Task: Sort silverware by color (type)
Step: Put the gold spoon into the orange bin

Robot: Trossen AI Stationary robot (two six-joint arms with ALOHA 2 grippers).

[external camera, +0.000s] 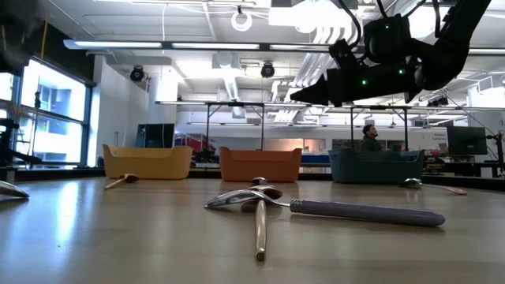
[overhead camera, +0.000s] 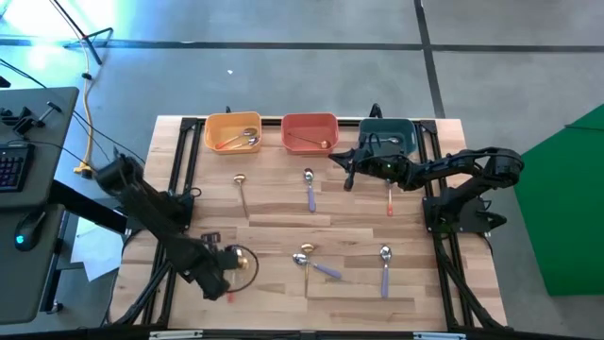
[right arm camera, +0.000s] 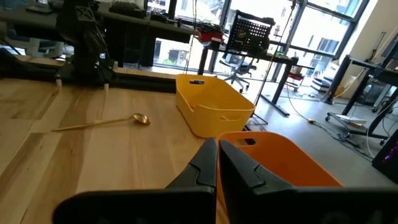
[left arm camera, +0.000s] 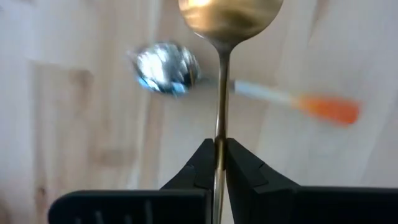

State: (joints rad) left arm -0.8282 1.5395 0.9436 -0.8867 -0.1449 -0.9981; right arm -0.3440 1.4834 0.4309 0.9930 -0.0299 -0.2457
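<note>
My left gripper (overhead camera: 229,268) is near the table's near left corner, shut on a gold spoon (left arm camera: 227,15) whose bowl (overhead camera: 247,257) points toward the table's middle. A silver-bowled spoon with an orange handle (left arm camera: 326,107) lies on the table beneath it. My right gripper (overhead camera: 343,162) hovers shut and empty over the far side, between the red bin (overhead camera: 310,121) and the teal bin (overhead camera: 388,126). Loose spoons lie flat on the table: a gold one (overhead camera: 241,192), purple-handled ones (overhead camera: 310,192) (overhead camera: 385,269), an orange-handled one (overhead camera: 390,200), and a gold and a purple one crossed (external camera: 268,207). My left gripper pinches the gold spoon's thin handle (left arm camera: 219,127) between its two fingertips (left arm camera: 245,163). The fingers lie along the handle, and the bowl sticks out ahead of them. The spoon seems lifted clear of the table.
Yellow bin (overhead camera: 233,121), red bin and teal bin stand in a row along the far edge; the yellow and red ones hold spoons. Black frame rails run along the table's left and right sides. Bare wood lies between the loose spoons mid-table.
</note>
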